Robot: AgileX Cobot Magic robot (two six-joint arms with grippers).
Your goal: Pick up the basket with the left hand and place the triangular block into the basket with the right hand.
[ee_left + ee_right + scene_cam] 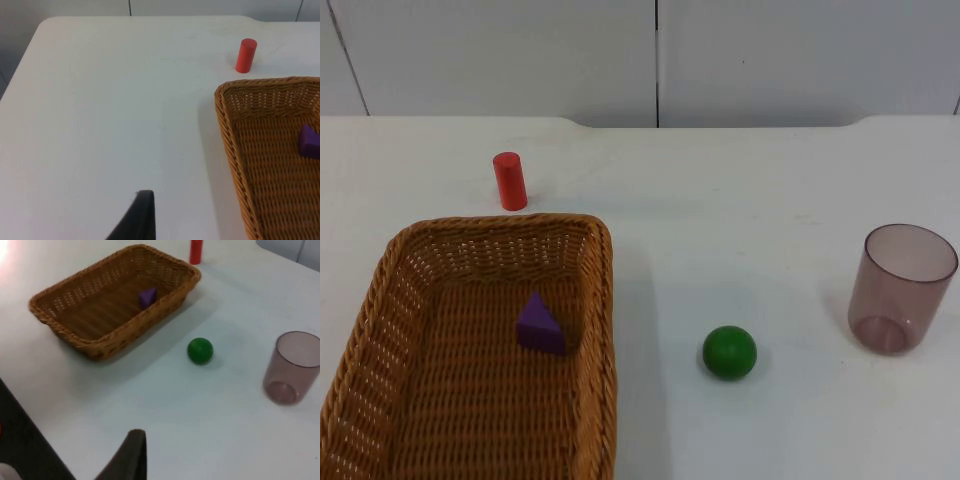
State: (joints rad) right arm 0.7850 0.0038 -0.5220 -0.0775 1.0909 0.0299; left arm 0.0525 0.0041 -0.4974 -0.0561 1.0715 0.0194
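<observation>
The purple triangular block (539, 326) lies inside the woven wicker basket (603, 300); red cylinder (509, 181), green ball (729, 352) and tinted plastic cup (903, 288) stand around it. I cannot tell how my grippers stand.

A black, tapered pincer fingertip (135, 217) with matte finish.

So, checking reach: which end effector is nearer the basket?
Left. The left end effector hangs just beside the basket; the right end effector sits farther off, beyond the green ball.
</observation>
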